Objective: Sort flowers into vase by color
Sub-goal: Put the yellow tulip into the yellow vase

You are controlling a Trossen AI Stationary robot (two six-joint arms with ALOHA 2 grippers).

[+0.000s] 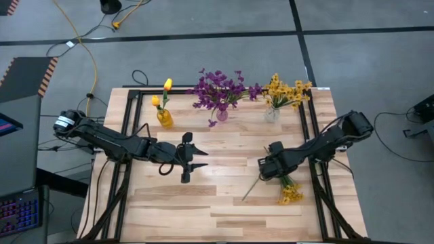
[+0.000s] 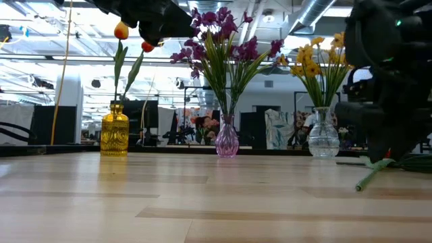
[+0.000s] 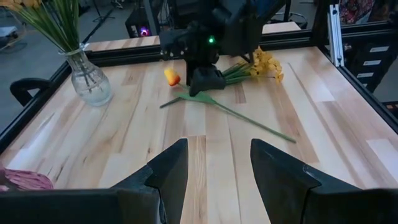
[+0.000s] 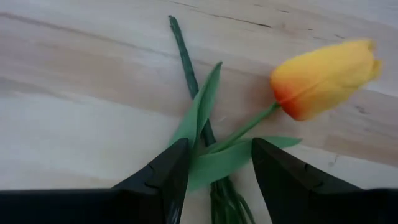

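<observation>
Right now the right gripper (image 1: 269, 163) is low over the table (image 1: 224, 210) at centre-right, fingers spread w/ a gap between them. In the right wrist view its fingers (image 4: 163, 171) straddle the leaves of an orange-yellow tulip (image 4: 323, 78) lying flat on the wood; the bud is just ahead of the fingertips, the green stem (image 4: 186, 62) running away across the boards. Can't tell if the pads touch the leaves. Nothing is gripped.

From the left wrist view the same tulip (image 3: 171, 77) shows beside the right gripper (image 3: 205, 78), its long stem (image 3: 249, 119) stretched over the table, and a bunch of small yellow flowers (image 3: 264, 62) lies just behind. In the high view that loose yellow bunch (image 1: 290, 194) is on the table by the right arm, near the right edge.

The left gripper (image 1: 193, 157) sits mid-table, left of centre, fingers open and empty, well apart from the tulip.

Along the far side stand 3 vases:
- yellow vase (image 1: 164, 118) at left, w/ tulips (image 1: 167, 85) in it.
- pinkish vase (image 1: 222, 114) in the middle, w/ purple flowers (image 1: 220, 87).
- clear vase (image 1: 271, 114) at right, w/ yellow flowers (image 1: 288, 90).

Low view shows all three upright: yellow vase (image 2: 115, 133), pinkish vase (image 2: 227, 140), clear vase (image 2: 323, 138), w/ a stem end (image 2: 371, 175) lying on the wood at right.
</observation>
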